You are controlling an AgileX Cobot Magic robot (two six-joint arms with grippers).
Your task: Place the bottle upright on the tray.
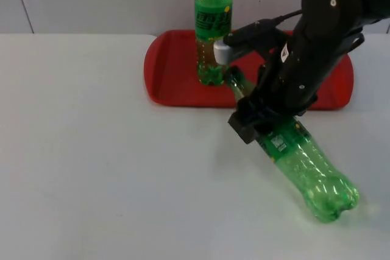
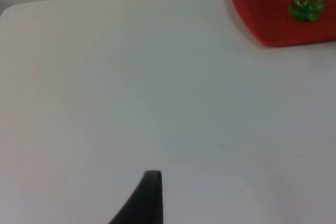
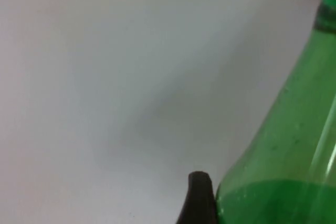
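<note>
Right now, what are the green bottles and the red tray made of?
The lying bottle under the right pincer looks like clear green plastic: light passes through, and its base is moulded in bumps. The standing bottle looks the same, with a printed label. The red tray seems smooth, slightly glossy plastic with a rounded raised rim, though I can't be sure.

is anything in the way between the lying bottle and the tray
No, but an upright bottle already stands on the red tray just beyond the lying bottle's neck, where the right tool is. The tray's right part looks free. The left tool waits over bare table.
</note>
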